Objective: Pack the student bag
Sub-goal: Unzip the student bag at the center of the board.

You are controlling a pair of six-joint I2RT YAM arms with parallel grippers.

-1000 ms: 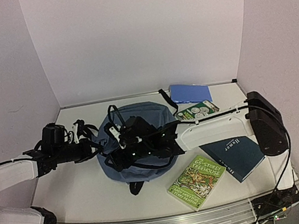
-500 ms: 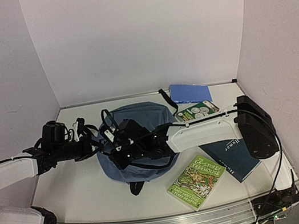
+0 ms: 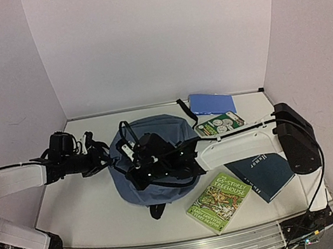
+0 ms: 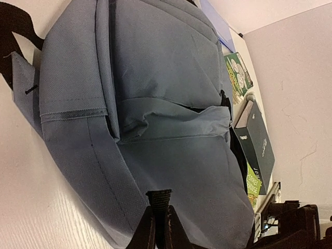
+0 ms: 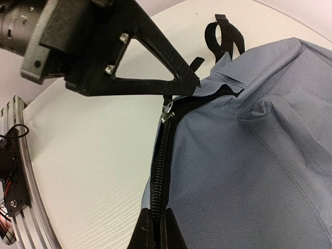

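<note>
The student bag [image 3: 163, 177] is a slate-blue fabric backpack lying flat mid-table. Its front pocket [image 4: 176, 119] fills the left wrist view. My left gripper [image 3: 110, 161] [image 4: 158, 220] is at the bag's left edge, shut on a short black webbing tab [image 4: 158, 199] there. My right gripper [image 3: 128, 170] [image 5: 157, 220] reaches over the bag from the right. It is shut on the black zipper line [image 5: 161, 155] along the same edge. The metal zipper pull [image 5: 167, 111] lies just ahead of it, under the left gripper's fingers [image 5: 155, 62].
A green picture book [image 3: 219, 201] and a dark navy book [image 3: 259, 174] lie right of the bag, near the front. A green-and-white book [image 3: 218, 123] and a flat blue notebook [image 3: 211, 102] lie behind. Black straps [image 3: 184, 109] trail from the bag. White walls enclose the table.
My right gripper has gone from open to shut on the bag's zipper edge. The right arm drew back a little to the right, and the bag shifted slightly.
</note>
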